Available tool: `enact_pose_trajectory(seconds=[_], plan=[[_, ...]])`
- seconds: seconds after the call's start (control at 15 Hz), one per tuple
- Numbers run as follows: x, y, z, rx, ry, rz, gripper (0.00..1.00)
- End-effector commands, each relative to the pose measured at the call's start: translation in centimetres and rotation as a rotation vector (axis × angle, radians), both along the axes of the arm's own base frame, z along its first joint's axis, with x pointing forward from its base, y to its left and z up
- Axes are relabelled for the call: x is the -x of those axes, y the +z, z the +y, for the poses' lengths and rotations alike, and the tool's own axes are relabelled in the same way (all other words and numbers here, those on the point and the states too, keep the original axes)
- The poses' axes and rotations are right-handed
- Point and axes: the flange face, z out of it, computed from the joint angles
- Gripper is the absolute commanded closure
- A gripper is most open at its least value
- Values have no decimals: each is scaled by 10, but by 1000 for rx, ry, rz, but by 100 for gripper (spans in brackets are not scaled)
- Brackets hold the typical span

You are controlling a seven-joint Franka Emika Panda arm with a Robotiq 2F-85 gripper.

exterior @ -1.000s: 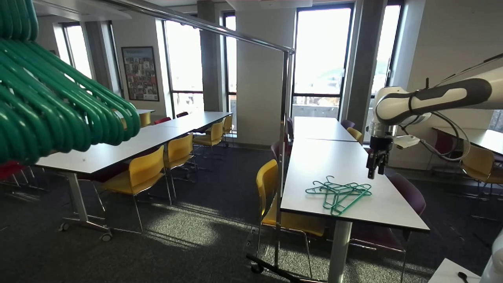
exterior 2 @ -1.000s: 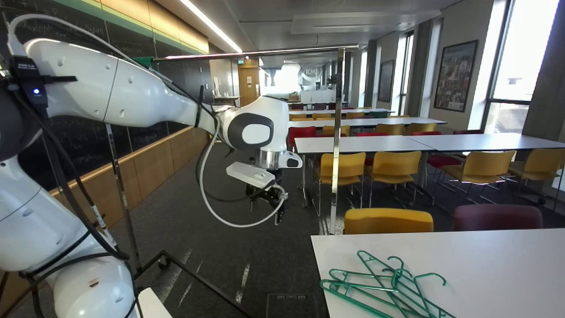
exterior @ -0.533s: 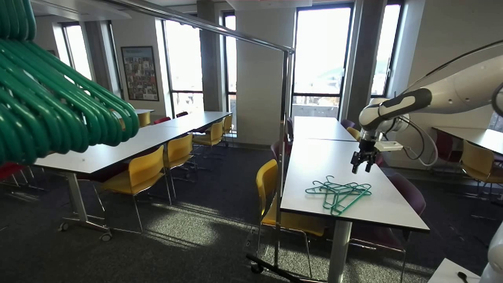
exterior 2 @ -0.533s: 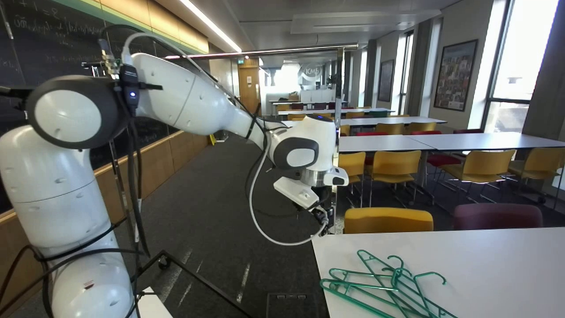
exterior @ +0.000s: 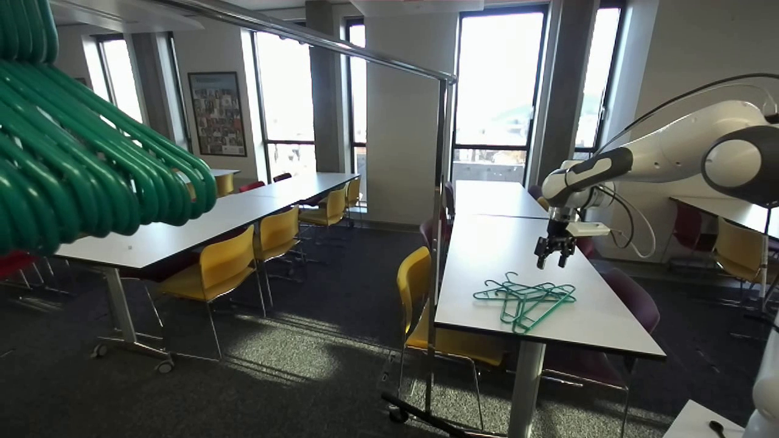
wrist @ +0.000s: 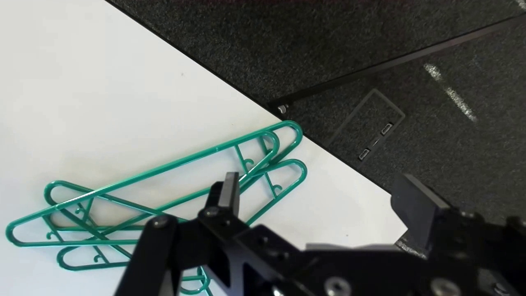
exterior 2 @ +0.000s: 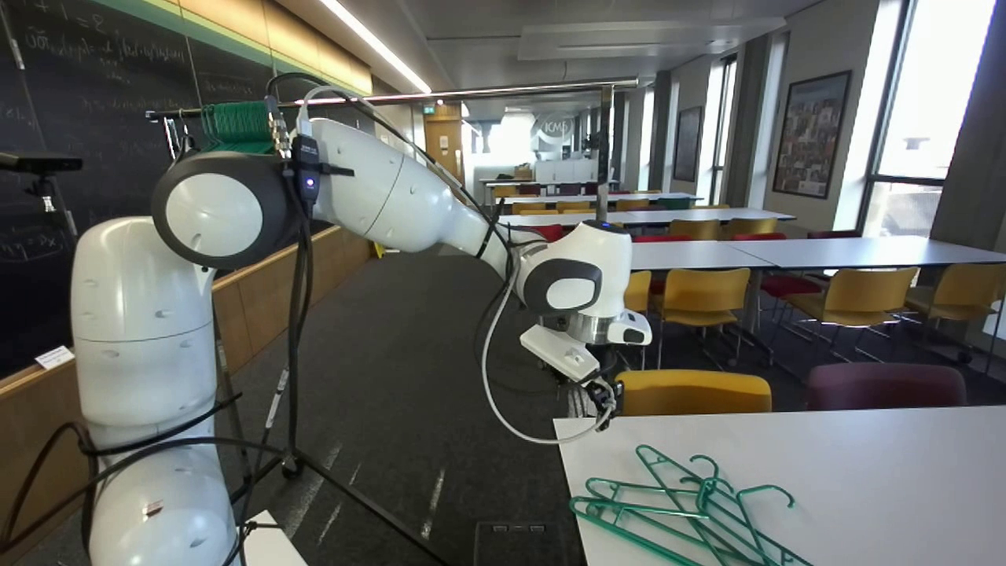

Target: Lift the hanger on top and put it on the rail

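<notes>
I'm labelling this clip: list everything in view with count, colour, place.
Tables: several, white, throughout
Loose hangers: at least three, green, on one table
Clothes rail: one, silver, near that table
Hung hangers: many, green, on the rail
Chairs: many, yellow, red, purple, at tables
Windows: several, bright, along one side
Posters: two, dark-framed, between windows
Blackboard panels: several, black, beyond hung hangers
Door: one, brown, far end
Carpet: one, dark grey, underfoot
Arm: one, white and grey, beside a table
Wrist camera: one, white, on the arm
Gripper: one, black, open, near loose hangers
</notes>
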Motion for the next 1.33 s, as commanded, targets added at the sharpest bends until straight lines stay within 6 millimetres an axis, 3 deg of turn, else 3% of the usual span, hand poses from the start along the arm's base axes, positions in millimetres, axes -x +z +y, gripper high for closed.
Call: enact_pose_trajectory(seconds=[0.0, 0.67, 1.0, 1.27], plan=[[0, 1, 0, 0, 0, -1, 0], [-31, -32, -15, 45, -442, -90, 0], [-40, -51, -9, -4, -723, -15, 0], [-49, -59, -17, -35, -940, -18, 0]])
